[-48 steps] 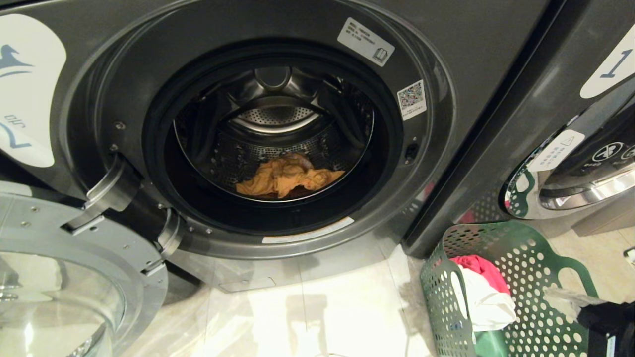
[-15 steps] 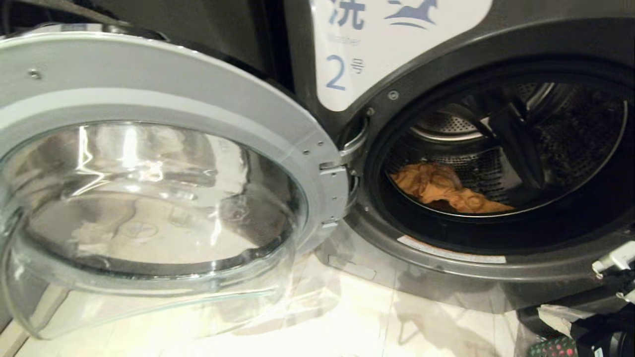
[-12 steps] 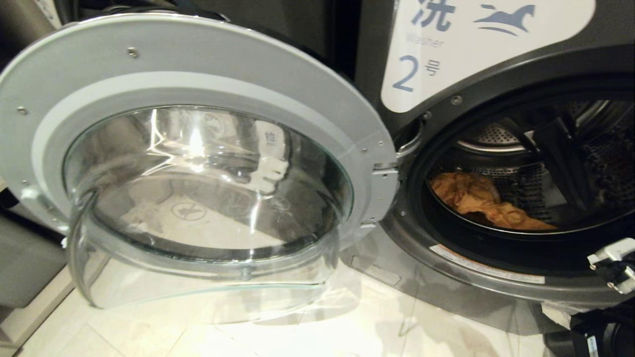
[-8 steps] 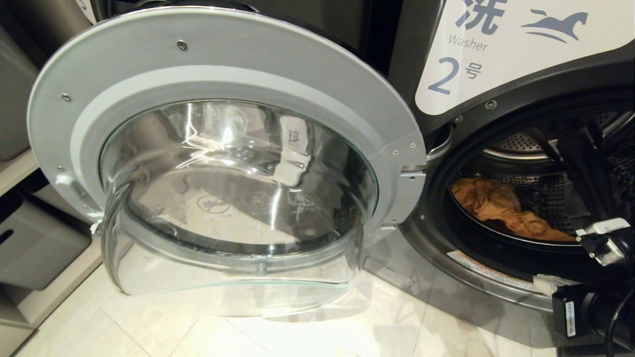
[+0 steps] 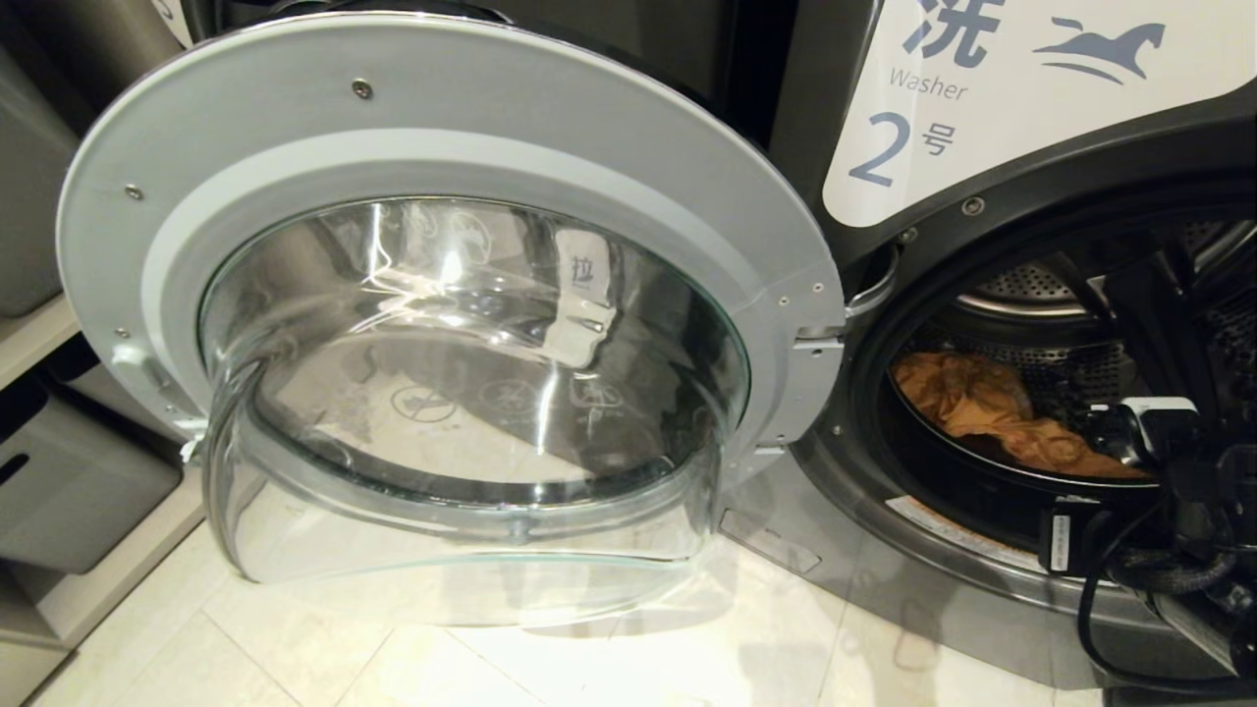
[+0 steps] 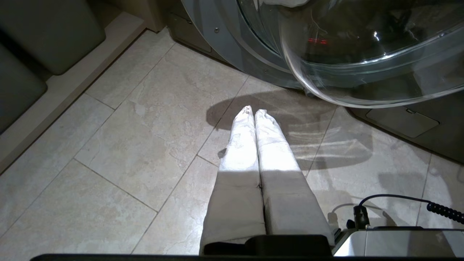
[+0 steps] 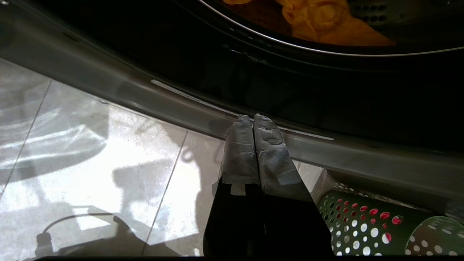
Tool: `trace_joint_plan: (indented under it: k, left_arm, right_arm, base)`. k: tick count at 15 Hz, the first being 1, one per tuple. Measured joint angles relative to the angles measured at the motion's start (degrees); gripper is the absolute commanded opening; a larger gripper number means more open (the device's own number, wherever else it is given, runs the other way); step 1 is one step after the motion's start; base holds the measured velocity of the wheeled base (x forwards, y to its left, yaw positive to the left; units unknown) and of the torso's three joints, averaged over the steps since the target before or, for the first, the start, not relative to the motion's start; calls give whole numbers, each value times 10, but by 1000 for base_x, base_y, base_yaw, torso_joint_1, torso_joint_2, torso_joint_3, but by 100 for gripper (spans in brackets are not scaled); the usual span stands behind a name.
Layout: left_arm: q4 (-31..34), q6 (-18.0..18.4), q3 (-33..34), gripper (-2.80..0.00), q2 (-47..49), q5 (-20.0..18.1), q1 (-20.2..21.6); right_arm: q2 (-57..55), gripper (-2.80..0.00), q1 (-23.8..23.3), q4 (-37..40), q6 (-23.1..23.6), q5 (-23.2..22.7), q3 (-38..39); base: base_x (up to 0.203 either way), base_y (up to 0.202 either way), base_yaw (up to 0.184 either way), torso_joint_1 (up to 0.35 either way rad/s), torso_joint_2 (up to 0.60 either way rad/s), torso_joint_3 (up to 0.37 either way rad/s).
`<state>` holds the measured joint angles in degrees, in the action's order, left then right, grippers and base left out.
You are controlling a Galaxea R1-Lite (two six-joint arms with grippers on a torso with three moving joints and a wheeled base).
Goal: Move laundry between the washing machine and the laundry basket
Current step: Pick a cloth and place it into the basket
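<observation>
Dim drum [image 5: 1061,324], glare on door glass [image 5: 471,393]

the washing machine [image 5: 815,118] bears a white label [image 5: 1021,88] at upper right, reading "洗", "washer" and "2号", beside a horse logo. the glass door [image 5: 462,393] shows "拉".

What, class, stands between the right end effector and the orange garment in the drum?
Nothing visible blocks the way. The door is swung wide open to the left. The right end effector, shut, sits before the washing machine's lower rim; the orange garment lies beyond it in the drum.
</observation>
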<state>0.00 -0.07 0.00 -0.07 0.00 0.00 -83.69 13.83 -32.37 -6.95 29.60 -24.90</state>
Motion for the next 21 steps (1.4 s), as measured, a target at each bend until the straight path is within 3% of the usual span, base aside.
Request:
trace_joint_plan:
  k: [6, 13, 17, 21]
  left_arm:
    - [0, 0, 0, -280, 0, 0, 0]
    - [0, 0, 0, -280, 0, 0, 0]
    - [0, 0, 0, -280, 0, 0, 0]
    - [0, 0, 0, -280, 0, 0, 0]
  right_arm:
    - [-87, 0, -10, 6, -31, 4, -88]
    - [-172, 0, -91, 45, -60, 4, -196]
    - [-233, 0, -117, 56, -140, 2, -263]
    - [-309, 0, -120, 71, -168, -1, -387]
  base:
    - [0, 0, 0, 0, 0, 0]
    - [0, 0, 0, 0, 0, 0]
    - [0, 0, 0, 0, 0, 0]
    - [0, 0, 0, 0, 0, 0]
